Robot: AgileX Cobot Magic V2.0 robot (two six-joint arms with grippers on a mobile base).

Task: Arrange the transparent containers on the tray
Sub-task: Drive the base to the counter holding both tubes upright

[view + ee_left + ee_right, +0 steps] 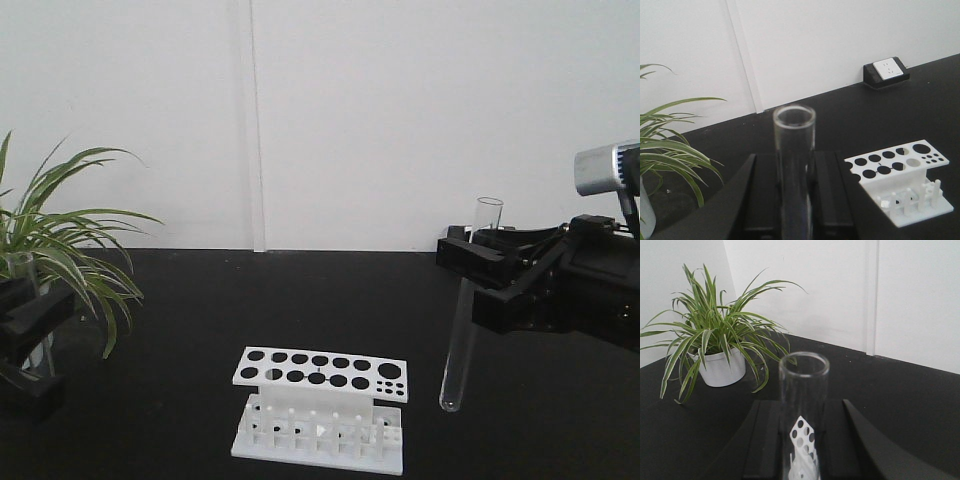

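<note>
Each gripper holds one transparent container, a long clear test tube. My right gripper [473, 278] is shut on a tube [462, 330] that hangs almost upright, slightly tilted, its round bottom just above the black table to the right of the rack. In the right wrist view that tube [803, 390] stands between the black fingers [767, 440]. At the frame's left edge, my left gripper [33, 350] is shut on the other tube [40, 335], partly hidden by the fingers. The left wrist view shows this tube [794, 145] clamped between the fingers [757, 195]. The tray is the white holed rack.
A white holed tube rack [320, 400] stands on the black table [300, 300] at front centre, with no tubes in it. A potted spider plant [60, 240] [720, 367] sits at the left beside my left gripper. A wall socket block [887, 71] is at the back.
</note>
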